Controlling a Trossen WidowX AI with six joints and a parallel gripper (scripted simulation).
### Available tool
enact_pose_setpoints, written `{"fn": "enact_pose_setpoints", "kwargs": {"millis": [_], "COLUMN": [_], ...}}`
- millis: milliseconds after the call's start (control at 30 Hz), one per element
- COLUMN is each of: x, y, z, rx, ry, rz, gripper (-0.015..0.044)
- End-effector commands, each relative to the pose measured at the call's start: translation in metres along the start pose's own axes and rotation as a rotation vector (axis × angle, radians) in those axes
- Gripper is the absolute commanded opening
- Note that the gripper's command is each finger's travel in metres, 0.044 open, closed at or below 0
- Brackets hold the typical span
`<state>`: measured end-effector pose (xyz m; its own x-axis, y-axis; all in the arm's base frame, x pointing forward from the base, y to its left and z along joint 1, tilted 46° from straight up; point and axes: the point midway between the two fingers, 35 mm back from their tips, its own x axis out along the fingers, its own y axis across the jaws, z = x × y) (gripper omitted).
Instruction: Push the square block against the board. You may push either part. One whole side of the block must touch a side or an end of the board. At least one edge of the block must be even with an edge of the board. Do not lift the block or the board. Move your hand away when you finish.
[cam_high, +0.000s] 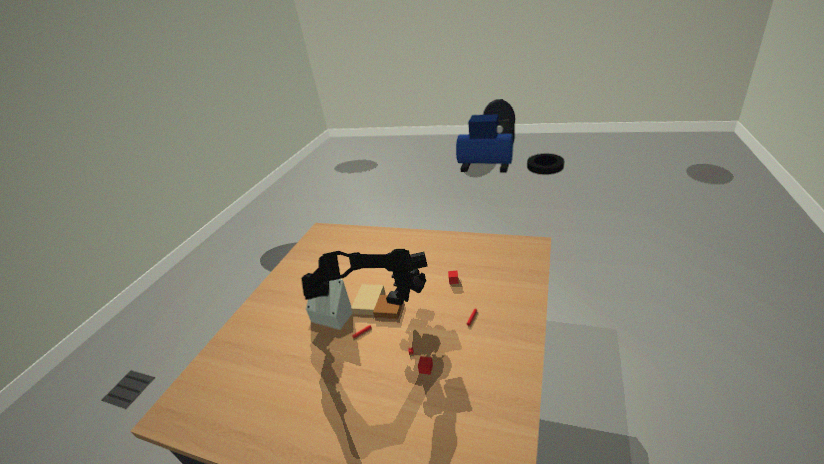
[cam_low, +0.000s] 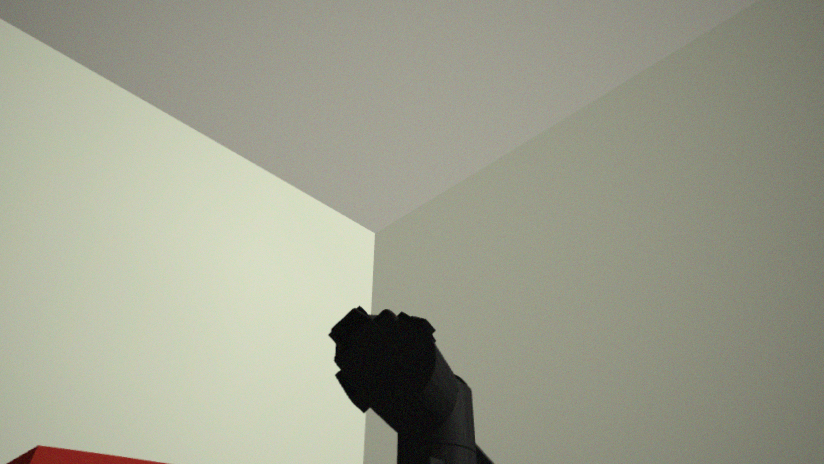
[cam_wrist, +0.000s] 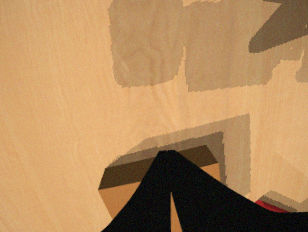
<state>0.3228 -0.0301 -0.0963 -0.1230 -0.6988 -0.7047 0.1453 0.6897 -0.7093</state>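
A brown square block (cam_high: 385, 310) (cam_wrist: 120, 191) lies on the wooden table (cam_high: 265, 368), right in front of the arm's base. My gripper (cam_high: 394, 299) (cam_wrist: 166, 157) is shut and empty. It is raised above the block and covers part of the block's top in the wrist view. The fingertips do not touch the block. The exterior view shows only a black part of the arm (cam_low: 386, 363) and the edge of something red against the walls.
Red pieces lie scattered on the table: a small cube (cam_high: 453, 277), a stick (cam_high: 471, 317), another stick (cam_high: 362, 331) and a larger cube (cam_high: 425, 364). The grey arm base (cam_high: 329, 305) stands left of the board. A blue machine (cam_high: 484, 144) and a tyre (cam_high: 544, 164) are on the floor.
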Motion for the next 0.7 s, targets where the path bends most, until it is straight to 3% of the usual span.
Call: {"fn": "enact_pose_setpoints", "kwargs": {"millis": [0, 667], "x": [0.000, -0.001], "y": [-0.011, -0.060], "z": [-0.007, -0.051], "rx": [0.125, 0.806], "ry": [0.000, 0.006], "rz": [-0.005, -0.011], "gripper": [0.0000, 0.0000]}}
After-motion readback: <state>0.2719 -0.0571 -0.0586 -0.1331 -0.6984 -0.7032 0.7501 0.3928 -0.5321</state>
